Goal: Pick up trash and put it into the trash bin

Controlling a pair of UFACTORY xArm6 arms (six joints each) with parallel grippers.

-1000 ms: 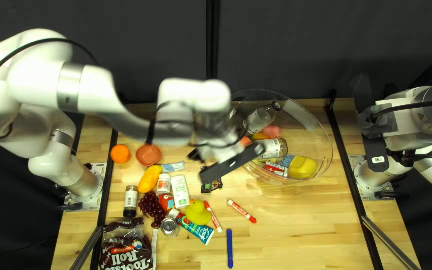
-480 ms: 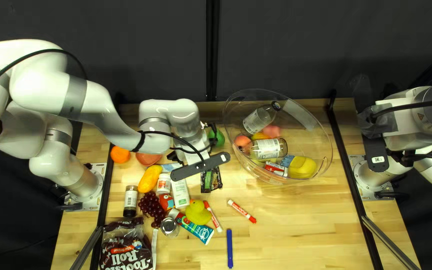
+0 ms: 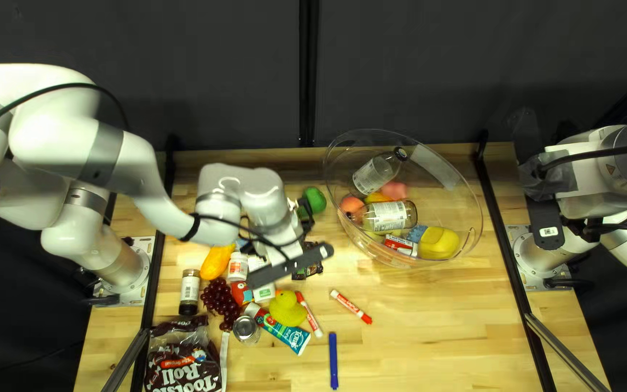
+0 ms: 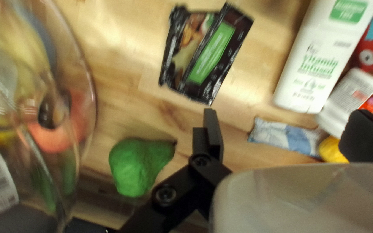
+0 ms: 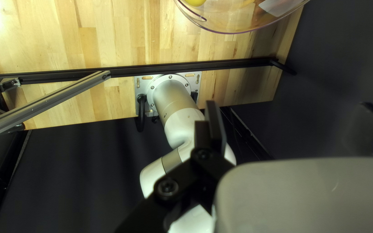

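Observation:
My left gripper (image 3: 302,212) is over the table left of the clear bin (image 3: 476,239), its fingertips hidden in the top left view. In the left wrist view this gripper (image 4: 288,133) stands open above the table, holding nothing. A blue-and-white packet (image 4: 286,136) lies below, in line with the gap between its fingers. Farther ahead are a crumpled black-and-green wrapper (image 4: 208,58) and a white bottle (image 4: 324,60). The bin contains bottles, a marker and fruit-like items. My right gripper (image 3: 546,181) is at the right, away from the objects; its wrist view shows widely separated fingers.
A green pear (image 3: 314,200) rests between my left gripper and the bin. Nearer the front are a yellow duck (image 3: 287,308), a toothpaste tube (image 3: 279,329), markers (image 3: 350,306), a can (image 3: 246,329) and a candy bag (image 3: 183,363). Black rails (image 3: 506,232) flank the work area.
My left arm has swung left, away from the bin's left rim, then shifted a little toward the table's near edge. The green pear has come into view. My right arm has stayed put.

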